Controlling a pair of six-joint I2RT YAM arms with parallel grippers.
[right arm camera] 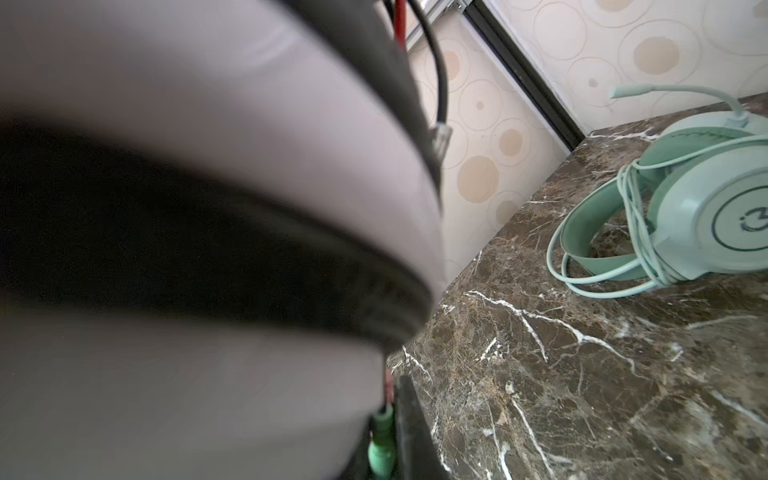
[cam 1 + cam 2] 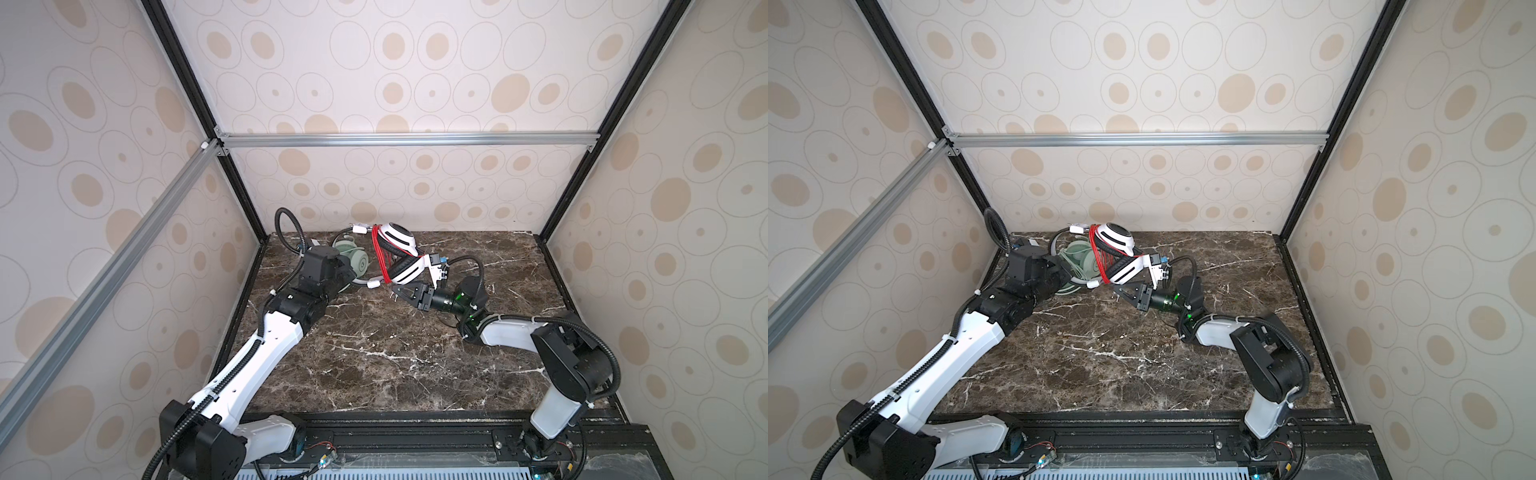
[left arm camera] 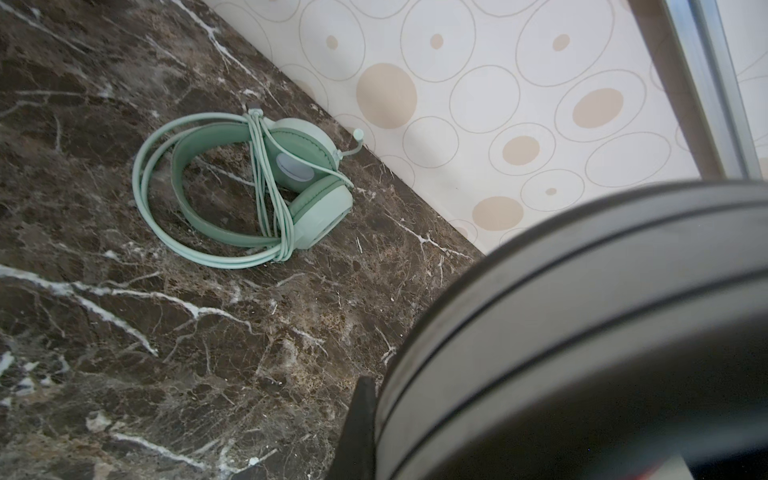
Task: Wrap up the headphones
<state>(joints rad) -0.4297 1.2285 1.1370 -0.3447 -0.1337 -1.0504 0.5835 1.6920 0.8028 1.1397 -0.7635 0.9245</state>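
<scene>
There are two headsets, one of each colour. The mint-green headset [image 3: 305, 160] lies flat on the table [image 2: 374, 365] toward 11 o'clock, close to the back wall [image 2: 415, 187]. Its pale green cable [image 3: 262, 187] is looped several times across band and cups, so it looks finished and parked out of the working space. The white-and-black headset [image 2: 401, 241] sits at about 12 o'clock, tilted and apparently lifted clear of the table. The left pincer [image 2: 351, 274] reaches in from 9 o'clock and is pressed together on that headset, whose striped shell fills the left wrist view. This is likely a steadying hold so the frame cannot spin. The right pincer [image 2: 395, 288] comes in from 4 o'clock and looks closed on the tail of the red cable [image 2: 380, 257], by its green plug [image 1: 381, 451]. It is probably keeping the windings taut or tucking the end away. The red turns run across the headset's opening from one arm to the other, beside the cups, where a coil stays put; there are several, packed too tightly to count. In all: two headsets, two cables, two pincers, one plug in view.
</scene>
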